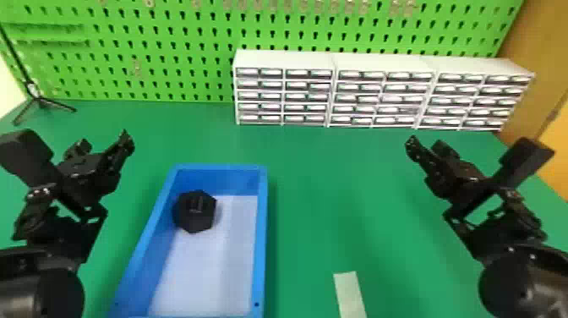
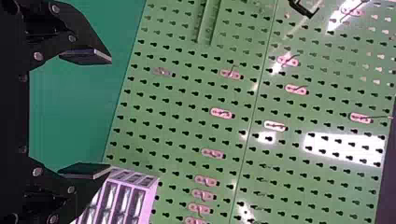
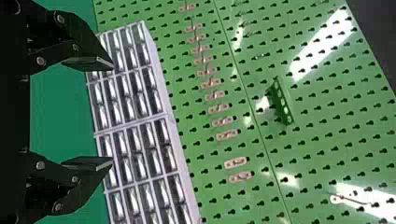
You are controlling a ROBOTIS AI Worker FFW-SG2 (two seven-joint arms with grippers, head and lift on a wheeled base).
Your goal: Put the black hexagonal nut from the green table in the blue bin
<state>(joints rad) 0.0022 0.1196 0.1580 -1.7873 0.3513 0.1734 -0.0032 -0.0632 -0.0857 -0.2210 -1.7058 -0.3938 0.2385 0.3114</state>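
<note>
The black hexagonal nut [image 1: 195, 211] lies inside the blue bin [image 1: 261, 237], near its far left corner. Left of the bin, over the green table [image 1: 334, 190], is my left gripper [image 1: 103, 146], apart from the nut. My right gripper [image 1: 424, 146] is over the table's right side, well away from the bin. In the left wrist view, the left gripper [image 2: 111, 114] has its fingers spread with nothing between them. The right wrist view likewise has the right gripper [image 3: 113, 113] open and holding nothing.
White drawer cabinets [image 1: 283, 95] stand along the table's back right, before a green pegboard [image 1: 169, 55]. A small black tripod [image 1: 38, 99] is at the back left. A pale strip [image 1: 350, 294] lies on the table right of the bin.
</note>
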